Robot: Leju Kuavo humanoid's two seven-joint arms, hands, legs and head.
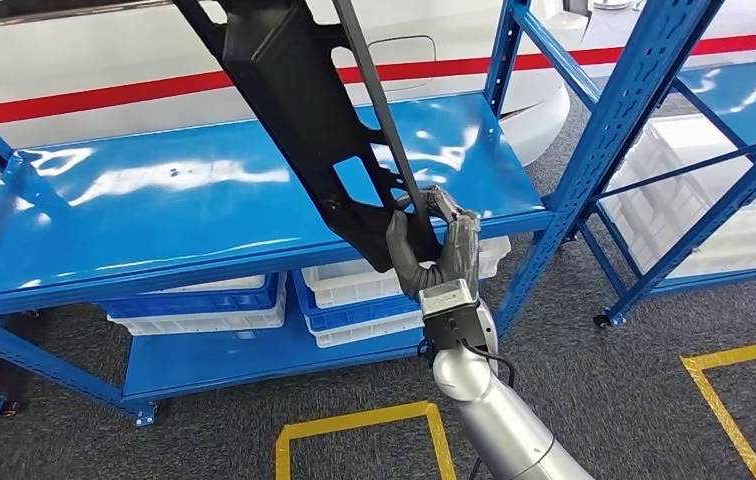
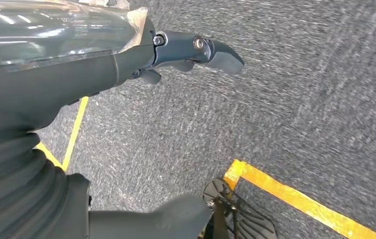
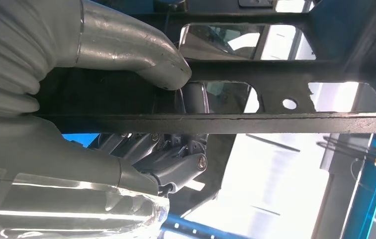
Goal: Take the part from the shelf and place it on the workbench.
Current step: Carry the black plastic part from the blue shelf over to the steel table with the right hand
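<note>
From your left wrist camera you look down at grey speckled carpet [image 2: 285, 94]. The left hand [image 2: 126, 64] enters beside a clear glossy cover, its dark fingers [image 2: 216, 52] stretched straight out over the floor and its thick grey thumb [image 2: 166, 219] well apart from them, with nothing held between. Yellow floor tape [image 2: 300, 199] runs at an angle across the carpet, meeting a corner near the thumb; a second yellow strip [image 2: 76, 129] lies beside the wrist's ribbed cover [image 2: 17, 189].
</note>
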